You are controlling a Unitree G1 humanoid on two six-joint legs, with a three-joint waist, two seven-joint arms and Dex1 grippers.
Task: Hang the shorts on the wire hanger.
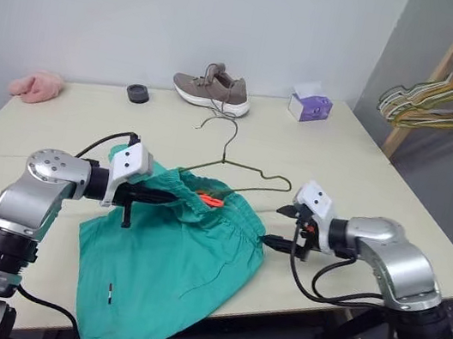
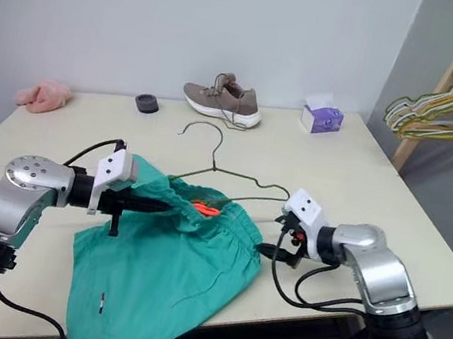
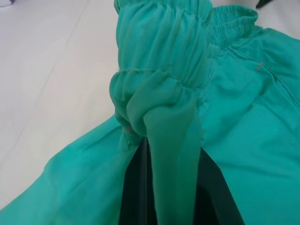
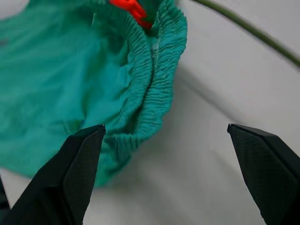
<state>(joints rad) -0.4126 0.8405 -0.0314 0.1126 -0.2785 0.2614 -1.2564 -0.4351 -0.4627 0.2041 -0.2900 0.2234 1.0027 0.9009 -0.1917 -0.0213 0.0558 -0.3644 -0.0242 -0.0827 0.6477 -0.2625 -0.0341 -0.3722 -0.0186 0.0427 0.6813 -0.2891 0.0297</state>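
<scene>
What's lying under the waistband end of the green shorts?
The wire hanger runs in under the shorts; its hook and one shoulder stick out onto the table. The rest is covered by fabric, so its far end cannot be seen.

Even, soft overhead light, bright, no glare. Faint shadows on the worktop (image 1: 340,167) just under the shorts (image 1: 168,256). Wrist views soft: waistband folds and nearby worktop blurred.

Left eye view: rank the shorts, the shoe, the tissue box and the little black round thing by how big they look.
1. the shorts, largest
2. the shoe
3. the tissue box
4. the black round object, smallest

The shorts lie nearest the camera, which exaggerates their lead.
</scene>
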